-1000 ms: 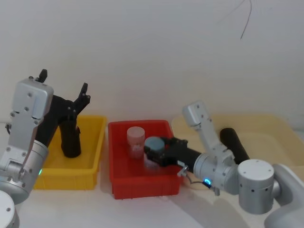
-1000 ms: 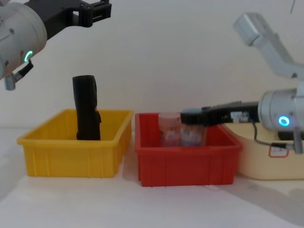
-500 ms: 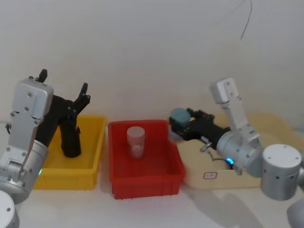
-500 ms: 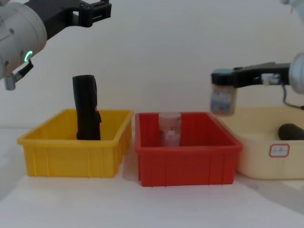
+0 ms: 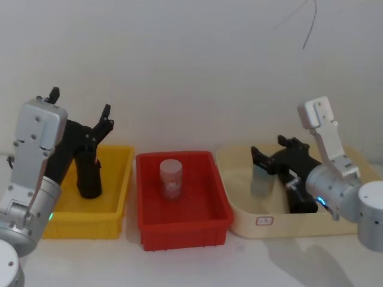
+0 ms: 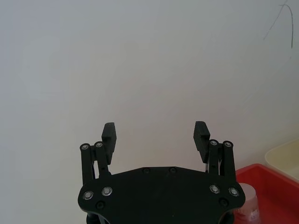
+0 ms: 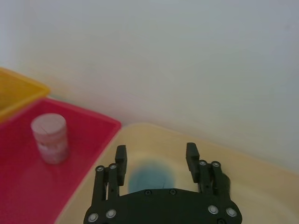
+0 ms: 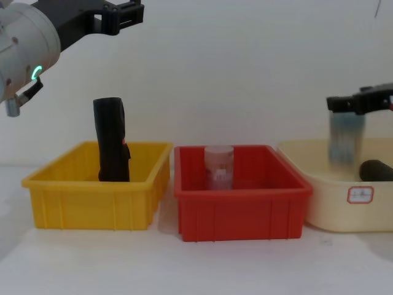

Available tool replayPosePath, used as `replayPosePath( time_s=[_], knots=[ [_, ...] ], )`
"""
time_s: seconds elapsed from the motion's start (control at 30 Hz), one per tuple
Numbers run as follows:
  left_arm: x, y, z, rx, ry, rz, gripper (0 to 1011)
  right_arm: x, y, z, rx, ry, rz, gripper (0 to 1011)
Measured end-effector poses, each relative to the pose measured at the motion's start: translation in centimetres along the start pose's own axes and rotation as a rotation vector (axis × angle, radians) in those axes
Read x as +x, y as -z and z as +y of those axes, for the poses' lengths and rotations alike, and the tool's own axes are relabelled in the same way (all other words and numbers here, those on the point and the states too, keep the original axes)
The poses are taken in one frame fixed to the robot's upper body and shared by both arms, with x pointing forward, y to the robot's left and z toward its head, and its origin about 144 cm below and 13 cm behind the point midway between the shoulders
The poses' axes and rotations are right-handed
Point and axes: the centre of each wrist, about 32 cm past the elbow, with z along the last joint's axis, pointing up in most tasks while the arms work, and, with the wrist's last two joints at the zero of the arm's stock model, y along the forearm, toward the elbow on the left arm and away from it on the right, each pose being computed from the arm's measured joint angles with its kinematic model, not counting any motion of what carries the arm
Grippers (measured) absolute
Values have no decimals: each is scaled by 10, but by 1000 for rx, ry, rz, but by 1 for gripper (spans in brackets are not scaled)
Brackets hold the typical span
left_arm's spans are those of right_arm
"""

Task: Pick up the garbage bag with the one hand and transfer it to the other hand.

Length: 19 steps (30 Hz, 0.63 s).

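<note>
A black rolled garbage bag (image 5: pixel 90 176) (image 8: pixel 111 147) stands upright in the yellow bin (image 5: pixel 122 179) (image 8: pixel 92 196). My left gripper (image 5: pixel 81 103) (image 6: pixel 155 135) (image 8: pixel 120 13) hangs open above that roll, holding nothing and apart from it. A second black roll (image 5: pixel 302 202) (image 8: pixel 376 170) lies in the cream tub (image 5: pixel 239 206) (image 8: pixel 325 203). Above the tub my right gripper (image 5: pixel 269 158) (image 7: pixel 156 161) (image 8: pixel 353 103) is open. A blue-capped jar (image 5: pixel 261 182) (image 7: pixel 149 176) (image 8: pixel 346 138) shows blurred just beneath its fingers, free of them.
Between the yellow bin and the cream tub sits a red bin (image 5: pixel 179 221) (image 8: pixel 239 212) (image 7: pixel 28 186) with a pink-capped translucent jar (image 5: pixel 171 177) (image 8: pixel 218 166) (image 7: pixel 50 138) upright in it. A white wall rises close behind the bins.
My right gripper carried the blue-capped jar out of the red bin, rightward over the cream tub, and opened; the jar now drops below it. The left arm stayed still.
</note>
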Motion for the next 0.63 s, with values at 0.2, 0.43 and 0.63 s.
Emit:
replayPosePath(
  time_s=[0.2,0.43,0.63],
  knots=[
    [0,0,0,0,0,0,1001,7,9,-4,-41,28,-6,912],
    [0,0,0,0,0,0,1001,9,17,-13,-56,47,-5,1000],
    [0,0,0,0,0,0,1000,8,21,-22,-52,56,0,1000]
  ],
)
